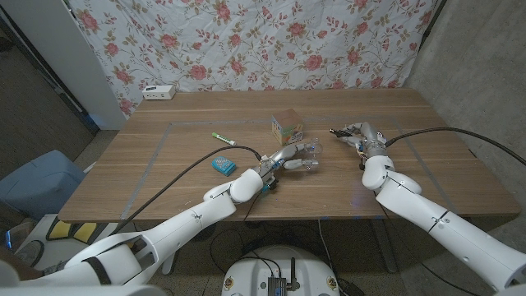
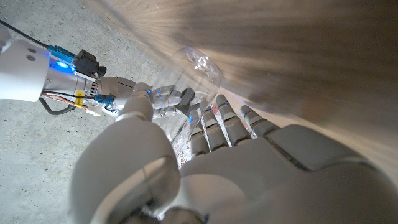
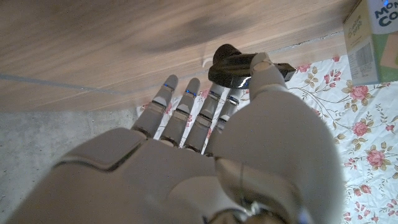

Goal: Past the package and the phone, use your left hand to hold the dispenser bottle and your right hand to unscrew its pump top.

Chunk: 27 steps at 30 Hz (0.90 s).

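A makeshift lab: floral backdrop cloth (image 1: 246, 41) behind wooden table (image 1: 205, 177).

The head view looks down from high over the table (image 1: 164, 177), while each wrist view sits very close behind its own hand, turned upside down, and the right wrist view shares the box (image 1: 287, 127) (image 3: 373, 37).

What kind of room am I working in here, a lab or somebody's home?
Probably a makeshift test room, not a lived-in home: a flowered sheet hangs as a backdrop behind the wooden table, tape lines mark out a work area on it, and the floor is bare.
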{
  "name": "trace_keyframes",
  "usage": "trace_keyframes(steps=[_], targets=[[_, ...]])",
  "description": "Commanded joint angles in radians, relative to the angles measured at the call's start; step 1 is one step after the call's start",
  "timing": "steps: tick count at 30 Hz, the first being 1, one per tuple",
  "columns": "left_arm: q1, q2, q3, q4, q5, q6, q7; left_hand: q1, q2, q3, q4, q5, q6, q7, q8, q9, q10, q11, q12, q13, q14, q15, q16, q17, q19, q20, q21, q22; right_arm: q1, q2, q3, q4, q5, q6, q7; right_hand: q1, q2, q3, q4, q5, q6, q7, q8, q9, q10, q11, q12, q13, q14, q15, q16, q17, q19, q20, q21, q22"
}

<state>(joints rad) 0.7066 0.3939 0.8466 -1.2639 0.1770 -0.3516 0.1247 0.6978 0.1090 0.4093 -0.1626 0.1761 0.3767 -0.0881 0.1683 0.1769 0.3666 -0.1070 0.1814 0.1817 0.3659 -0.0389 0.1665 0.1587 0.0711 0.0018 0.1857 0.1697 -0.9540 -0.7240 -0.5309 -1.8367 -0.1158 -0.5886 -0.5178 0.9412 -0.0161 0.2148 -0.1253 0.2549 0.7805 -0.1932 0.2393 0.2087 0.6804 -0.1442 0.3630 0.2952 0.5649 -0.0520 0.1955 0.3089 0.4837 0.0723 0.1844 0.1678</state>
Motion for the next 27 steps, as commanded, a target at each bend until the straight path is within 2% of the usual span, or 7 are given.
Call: trace_keyframes(steps=[1,10,20,27], targets=[[0.001,-0.002,0.005,0.016,0.004,-0.008,0.003,-0.001,0.01,0.049,0.04,0.007,0.011,-0.006,0.011,0.002,-0.008,-0.001,0.001,-0.001,-0.005,-0.106,0.0,0.001,0.001,0.005,0.001,0.003,-0.007,-0.029,0.002,-0.016,0.034,0.013,0.038,-0.021,-0.016,-0.008,0.001,0.015,-0.037,0.005,-0.012,0.0,-0.052,0.005,-0.028,-0.002,-0.031,-0.081,-0.004,0.002,-0.015,0.005,-0.002,0.002],[-0.004,-0.004,0.01,0.034,0.003,-0.02,-0.004,-0.006,0.012,0.049,0.037,0.006,0.002,-0.01,0.009,0.002,-0.019,-0.007,0.0,-0.001,-0.019,-0.106,-0.002,0.001,-0.004,0.006,0.001,0.003,-0.009,-0.035,0.001,-0.023,0.042,0.015,0.04,-0.054,-0.039,-0.019,0.007,0.037,-0.121,0.011,-0.038,0.0,-0.145,0.017,-0.088,-0.016,-0.098,-0.059,-0.009,-0.007,-0.036,0.012,-0.001,0.002],[-0.016,-0.005,0.016,0.061,-0.005,-0.03,-0.028,-0.022,0.015,0.047,0.039,0.005,-0.028,-0.017,0.004,0.002,-0.051,-0.005,-0.004,-0.001,-0.058,-0.104,-0.005,0.002,-0.028,0.008,-0.003,0.003,-0.013,-0.042,0.003,-0.037,0.042,0.011,0.037,-0.065,-0.044,-0.021,0.009,0.044,-0.137,0.017,-0.04,0.0,-0.16,0.025,-0.102,-0.02,-0.124,-0.053,-0.011,-0.012,-0.045,0.014,-0.002,0.002],[-0.016,-0.004,0.014,0.067,-0.009,-0.029,-0.03,-0.027,0.02,0.048,0.035,0.006,-0.011,-0.06,0.013,0.002,-0.063,-0.006,-0.001,-0.001,-0.066,-0.103,0.0,0.001,-0.034,0.011,-0.001,0.003,-0.013,-0.041,0.003,-0.044,0.042,0.003,0.035,-0.069,-0.045,-0.022,0.01,0.048,-0.142,0.018,-0.041,-0.001,-0.167,0.027,-0.108,-0.022,-0.13,-0.052,-0.01,-0.014,-0.048,0.015,-0.002,0.002]])
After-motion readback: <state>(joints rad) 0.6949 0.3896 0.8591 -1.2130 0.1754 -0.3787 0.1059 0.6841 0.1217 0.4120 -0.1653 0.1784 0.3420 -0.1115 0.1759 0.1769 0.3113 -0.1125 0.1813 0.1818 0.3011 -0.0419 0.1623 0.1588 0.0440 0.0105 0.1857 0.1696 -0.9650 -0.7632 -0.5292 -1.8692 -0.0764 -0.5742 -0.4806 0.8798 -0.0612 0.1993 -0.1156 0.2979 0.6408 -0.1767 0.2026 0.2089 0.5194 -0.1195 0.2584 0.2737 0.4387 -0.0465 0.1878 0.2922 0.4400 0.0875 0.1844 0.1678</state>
